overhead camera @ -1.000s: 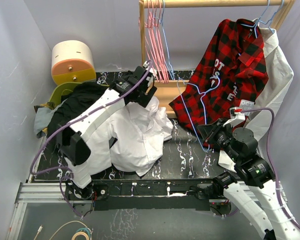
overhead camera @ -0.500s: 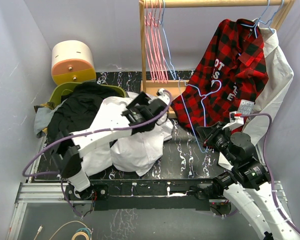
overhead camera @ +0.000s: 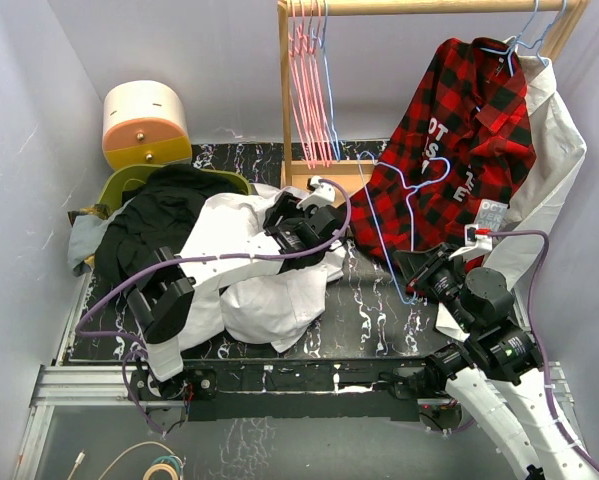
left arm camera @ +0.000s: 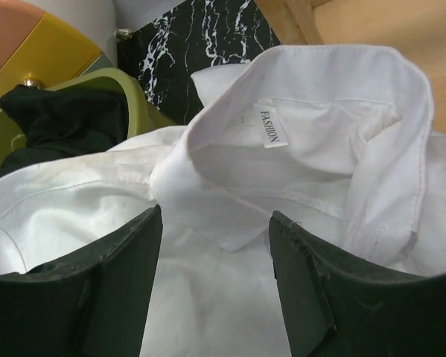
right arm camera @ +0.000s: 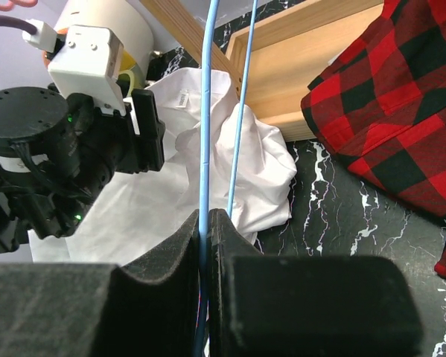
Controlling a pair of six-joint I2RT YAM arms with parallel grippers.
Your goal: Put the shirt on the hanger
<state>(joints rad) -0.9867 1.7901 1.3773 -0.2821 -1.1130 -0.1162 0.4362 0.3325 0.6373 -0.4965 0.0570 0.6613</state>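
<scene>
The white shirt (overhead camera: 269,285) lies crumpled on the black marbled table. Its collar with the label (left arm camera: 271,125) faces my left wrist camera. My left gripper (overhead camera: 319,232) hovers just over the collar, jaws open and empty, one finger (left arm camera: 118,290) on each side of the cloth below the collar. My right gripper (overhead camera: 416,270) is shut on the light blue wire hanger (overhead camera: 379,215), which stands up to the right of the shirt. In the right wrist view the wire (right arm camera: 205,111) runs up from between the closed pads (right arm camera: 185,253), with the shirt (right arm camera: 170,201) behind it.
A wooden rack (overhead camera: 284,90) stands at the back with pink hangers (overhead camera: 307,80). A red plaid shirt (overhead camera: 459,130) and another white garment (overhead camera: 554,160) hang on the right. A black garment (overhead camera: 154,215) and a cream-and-yellow drum (overhead camera: 144,125) are at left.
My left arm has moved a little down and across, still over the shirt near its collar. The right gripper holds the hanger almost where it was.
</scene>
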